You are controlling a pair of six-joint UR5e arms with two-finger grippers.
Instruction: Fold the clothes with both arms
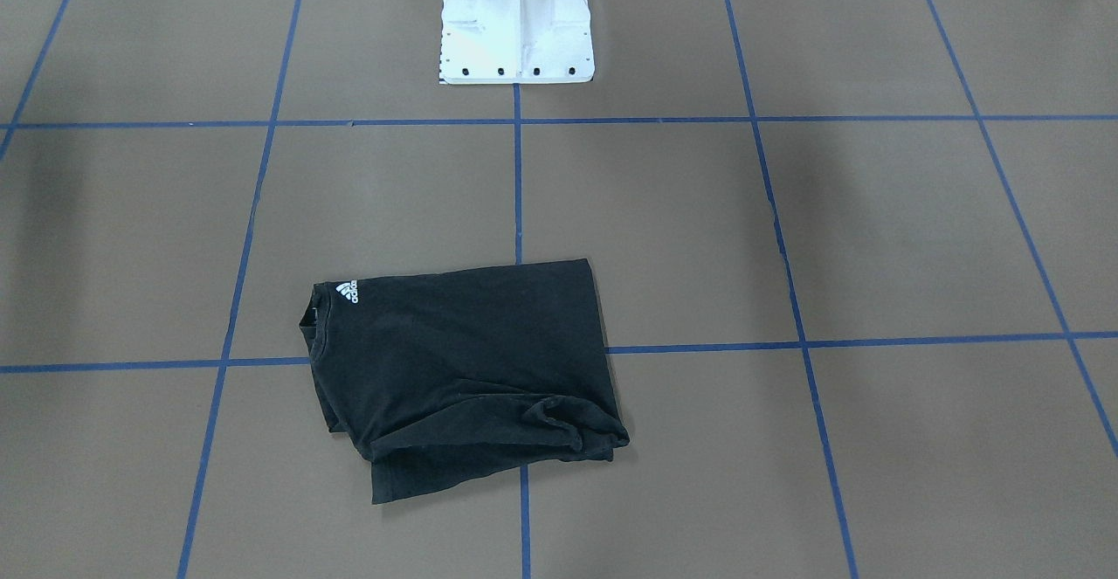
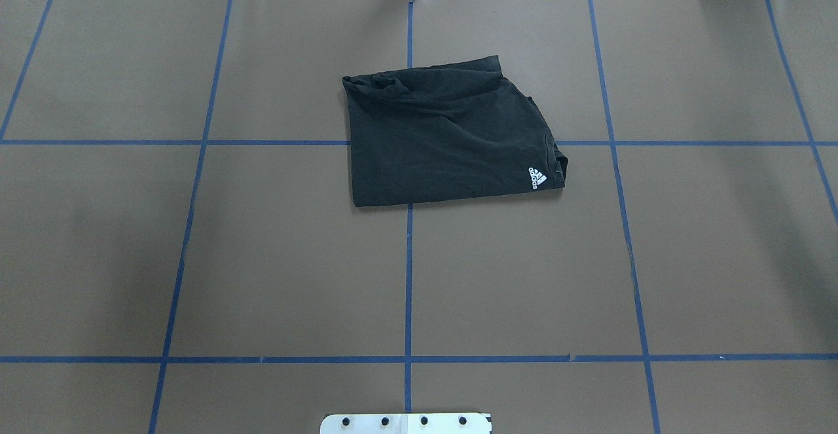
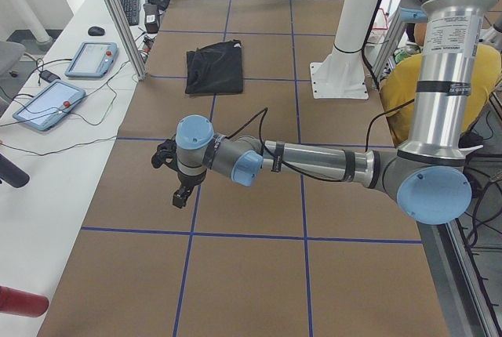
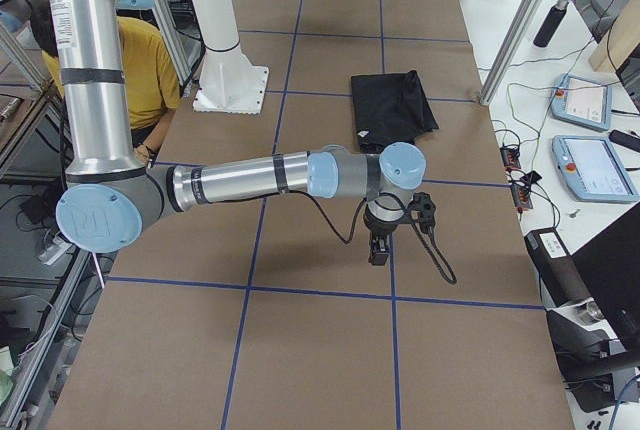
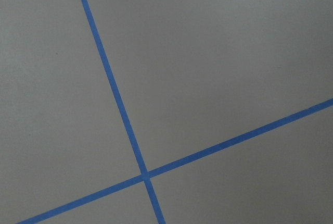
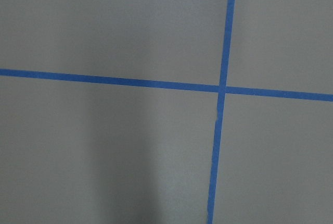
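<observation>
One folded T-shirt (image 2: 445, 139) near the table (image 2: 262, 257)'s far edge, my left gripper (image 3: 182, 196) and right gripper (image 4: 379, 248) hovering elsewhere, both empty, cannot tell whether open or closed

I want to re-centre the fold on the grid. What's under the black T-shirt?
The T-shirt lies on the brown table cover. Two blue tape lines run beneath it; their crossing is covered. Anything else under the cloth cannot be seen.
</observation>
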